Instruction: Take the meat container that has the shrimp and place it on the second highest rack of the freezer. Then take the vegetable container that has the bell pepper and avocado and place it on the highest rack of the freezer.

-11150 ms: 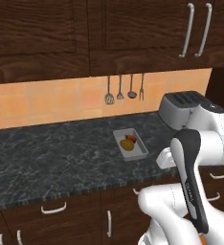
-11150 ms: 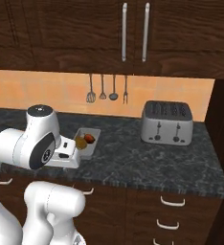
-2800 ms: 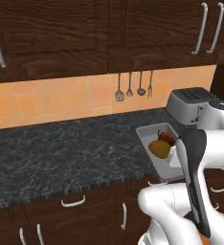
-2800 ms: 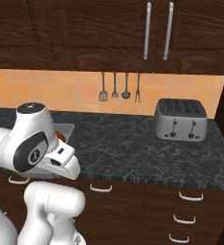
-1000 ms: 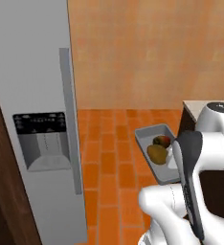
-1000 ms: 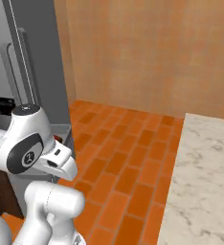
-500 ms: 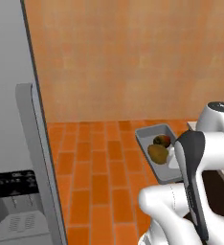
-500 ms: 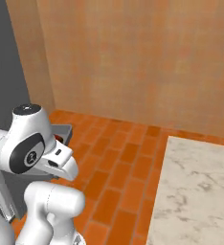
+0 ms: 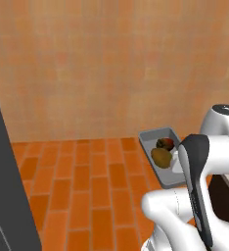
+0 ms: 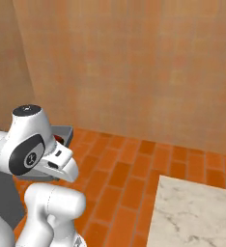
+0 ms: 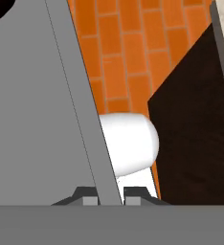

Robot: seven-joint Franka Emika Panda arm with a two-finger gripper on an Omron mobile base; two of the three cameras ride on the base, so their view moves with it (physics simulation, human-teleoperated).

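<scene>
the whole picture has swung: a second ago the grey freezer with its dispenser panel took up the left of the left base view, and now only a dark grey slab of the freezer [image 9: 6, 196] is left at the lower left edge, with brick floor [image 9: 92, 181] and a plain wall behind. that is the base turning, not the things moving, and it suggests the robot is partway through carrying its load round to the freezer opening, no rack yet reached.

the vegetable container [image 9: 153, 139] rides at centre right of the left base view, held up beside the white arm. in it lie the avocado [image 9: 161, 157], the largest lump, and above it a smaller dark red-and-green piece, likely the bell pepper [image 9: 165, 143].

in the hand view the gripper [image 11: 109, 197] pinches the tray's thin grey rim between its fingertips.
</scene>
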